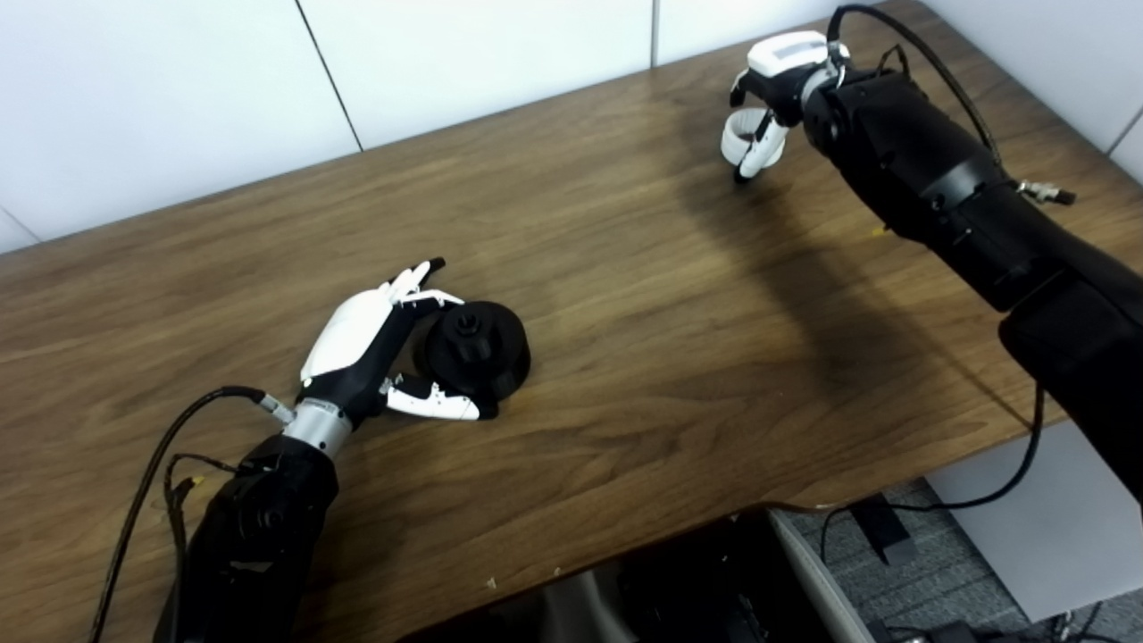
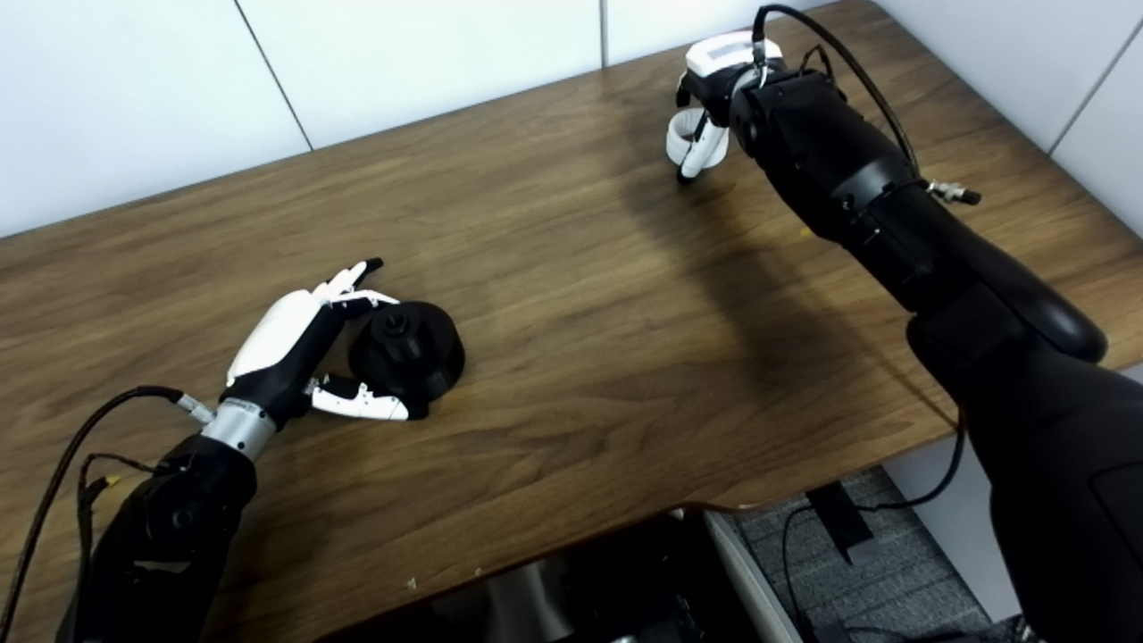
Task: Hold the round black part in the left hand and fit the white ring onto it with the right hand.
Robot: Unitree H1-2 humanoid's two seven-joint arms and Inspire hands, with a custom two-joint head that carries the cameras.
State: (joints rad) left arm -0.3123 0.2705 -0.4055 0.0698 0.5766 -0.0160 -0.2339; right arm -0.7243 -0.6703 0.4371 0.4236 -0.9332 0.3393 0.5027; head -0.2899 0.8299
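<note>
Two head cameras side by side look steeply down, sharing nearly the whole wooden table (image 1: 625, 295)

Wood table (image 1: 625, 295), dark brown grain, set vs white wall panels at back; front edge dips inward near middle. On it, left-centre: round black part (image 1: 476, 350), sitting flat w/ hub up. Left hand (image 1: 375, 353) rests on the top beside it, fingers apart, cupping part. Few pale specks near front edge.
</note>
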